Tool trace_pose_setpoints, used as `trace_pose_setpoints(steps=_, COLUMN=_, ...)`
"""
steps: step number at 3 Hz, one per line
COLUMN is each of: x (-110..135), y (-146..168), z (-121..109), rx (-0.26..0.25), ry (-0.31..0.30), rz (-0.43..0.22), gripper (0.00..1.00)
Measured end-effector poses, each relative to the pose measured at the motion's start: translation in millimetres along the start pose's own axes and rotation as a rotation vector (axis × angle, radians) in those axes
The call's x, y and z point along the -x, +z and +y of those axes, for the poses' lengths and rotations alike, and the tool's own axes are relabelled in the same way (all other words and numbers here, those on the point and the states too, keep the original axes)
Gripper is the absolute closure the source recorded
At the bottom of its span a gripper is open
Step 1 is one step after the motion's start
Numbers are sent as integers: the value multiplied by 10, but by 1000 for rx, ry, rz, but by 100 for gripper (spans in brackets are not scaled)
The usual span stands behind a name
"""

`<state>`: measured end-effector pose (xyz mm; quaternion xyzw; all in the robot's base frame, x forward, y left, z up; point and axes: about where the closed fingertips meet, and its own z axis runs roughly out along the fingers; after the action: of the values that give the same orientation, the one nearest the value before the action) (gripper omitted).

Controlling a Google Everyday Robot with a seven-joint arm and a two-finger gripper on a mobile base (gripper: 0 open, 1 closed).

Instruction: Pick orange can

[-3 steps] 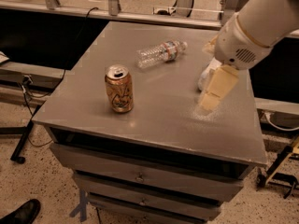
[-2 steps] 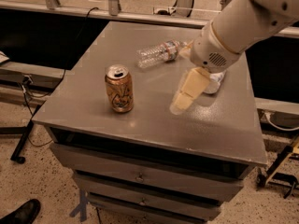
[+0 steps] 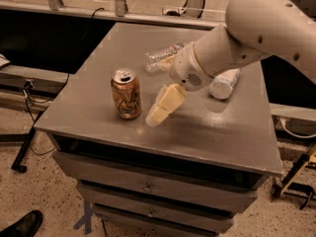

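The gripper (image 3: 155,116) hangs low over the table (image 3: 207,132), just off the top. It slants down out of the arm (image 3: 232,48) toward 7 o'clock. It is wide open. It holds nothing.

The can (image 3: 126,94) stands upright near the table's front left part, tab up and long axis vertical. It sits at about 10 o'clock from the gripper's tip, just beside it but not touching, with a strip of bare table between them.

That gap is what the next move depends on. I'd judge the gripper must travel toward 9 or 10 o'clock to bring the can's side into its grasp, and it must come in level enough that the slanted tip doesn't knock the can over.

Two other things lie farther back and out of the way — a clear bottle (image 3: 160,58) on its side at 1 or 2 o'clock from the can, partly behind the arm, and a white bottle (image 3: 224,83) at 3 o'clock, well apart from the can.
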<state>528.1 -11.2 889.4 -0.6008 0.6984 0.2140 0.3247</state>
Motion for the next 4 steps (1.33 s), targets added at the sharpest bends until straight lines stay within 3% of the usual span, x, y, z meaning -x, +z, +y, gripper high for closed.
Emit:
trace_pose_setpoints(steps=1, x=168, y=284, z=-1, rx=24, ry=3, rz=-102, gripper=0)
trace_pose_setpoints(steps=2, x=325, y=541, z=34, rx=64, ry=29, rz=-203, gripper=16)
trace_pose_setpoints(steps=3, x=495, y=719, z=88, rx=102, ry=60, rz=-276, gripper=40)
trace_pose_setpoints(steps=4, x=575, y=688, z=30, rx=99, ry=79, rz=-316, gripper=64)
